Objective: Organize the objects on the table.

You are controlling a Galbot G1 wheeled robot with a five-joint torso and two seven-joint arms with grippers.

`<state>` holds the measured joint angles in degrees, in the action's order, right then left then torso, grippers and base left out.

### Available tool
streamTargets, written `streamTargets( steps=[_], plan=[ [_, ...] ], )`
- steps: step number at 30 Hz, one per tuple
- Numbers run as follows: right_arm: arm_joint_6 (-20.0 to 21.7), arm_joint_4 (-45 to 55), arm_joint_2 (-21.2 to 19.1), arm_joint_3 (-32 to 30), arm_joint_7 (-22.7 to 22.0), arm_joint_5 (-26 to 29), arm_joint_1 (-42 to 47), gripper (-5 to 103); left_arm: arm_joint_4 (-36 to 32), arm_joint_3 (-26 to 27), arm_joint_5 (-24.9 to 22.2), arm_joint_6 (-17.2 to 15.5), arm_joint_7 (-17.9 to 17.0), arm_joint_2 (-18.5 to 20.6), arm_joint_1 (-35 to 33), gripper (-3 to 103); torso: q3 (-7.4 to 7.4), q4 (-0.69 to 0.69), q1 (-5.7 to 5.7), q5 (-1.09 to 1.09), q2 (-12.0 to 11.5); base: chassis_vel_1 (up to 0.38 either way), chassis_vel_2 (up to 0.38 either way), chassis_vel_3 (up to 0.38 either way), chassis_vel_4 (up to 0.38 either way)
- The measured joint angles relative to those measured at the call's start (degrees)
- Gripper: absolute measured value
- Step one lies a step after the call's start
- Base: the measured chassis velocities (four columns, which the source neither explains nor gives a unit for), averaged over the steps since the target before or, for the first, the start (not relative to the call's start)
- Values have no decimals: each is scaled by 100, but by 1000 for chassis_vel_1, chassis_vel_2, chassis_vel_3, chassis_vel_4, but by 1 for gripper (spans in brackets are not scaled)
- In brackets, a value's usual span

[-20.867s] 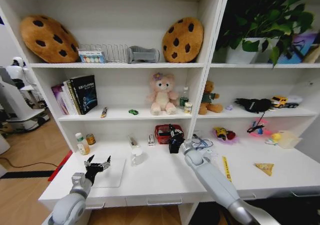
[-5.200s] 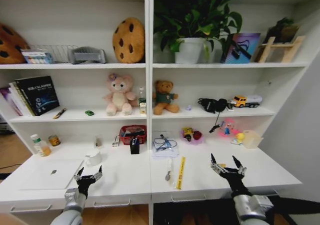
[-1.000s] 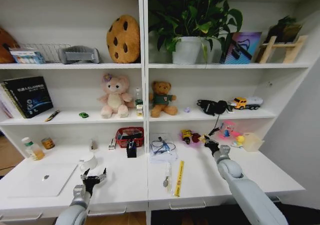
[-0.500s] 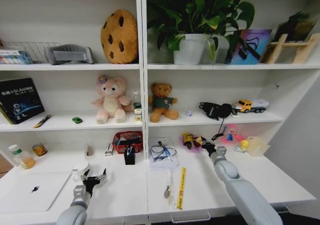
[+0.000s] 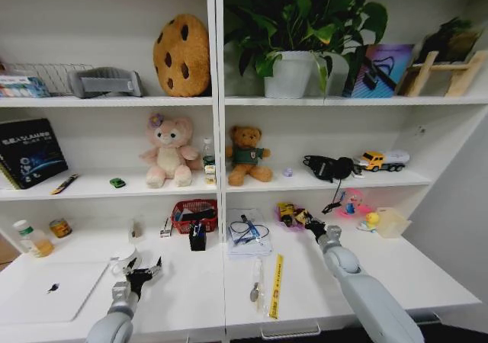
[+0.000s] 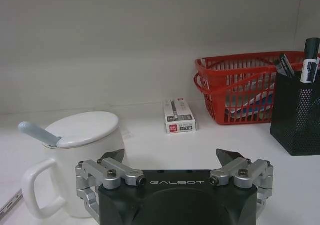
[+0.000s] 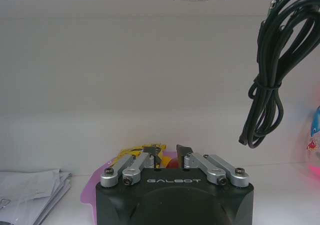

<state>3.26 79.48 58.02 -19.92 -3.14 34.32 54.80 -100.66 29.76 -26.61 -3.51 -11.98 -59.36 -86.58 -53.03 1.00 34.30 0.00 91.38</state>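
Releasing right end effector | one yellow toy | table

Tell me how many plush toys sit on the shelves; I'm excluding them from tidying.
2: a pink plush and a brown teddy bear, either side of the middle shelf's divider.

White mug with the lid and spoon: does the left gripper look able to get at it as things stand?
Probably yes. The left gripper hovers low over the table with its fingers spread, and the mug stands right beside one finger. Nothing lies between them; the pen holder and red basket sit well off to the other side.
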Motion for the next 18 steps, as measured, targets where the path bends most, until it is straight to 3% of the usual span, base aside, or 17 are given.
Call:
streamTargets(
  steps=[2,3,5,11,18],
  plan=[
    [2,26,-9,-9,-1,19,10,23,0,-3,-4,-3,-2,0,9,100,0,0,0,0,0,0,0,0,0],
    [8,68,-23,-17,-6,51,27,34,2,-8,-9,-10,-4,-1,17,100,0,0,0,0,0,0,0,0,0],
    [17,184,-55,-52,-26,102,83,45,4,-9,-9,-12,-6,-15,15,100,0,0,0,0,0,0,0,0,0],
    [-19,553,-164,-211,-123,184,353,61,-23,14,-2,-11,-4,-23,-25,100,0,-2,0,0,0,0,0,0,0],
    [-261,1808,-257,-1077,-360,-111,1931,88,-103,123,-27,18,35,3,-44,100,1,3,0,1,0,0,0,0,0]
  ],
)
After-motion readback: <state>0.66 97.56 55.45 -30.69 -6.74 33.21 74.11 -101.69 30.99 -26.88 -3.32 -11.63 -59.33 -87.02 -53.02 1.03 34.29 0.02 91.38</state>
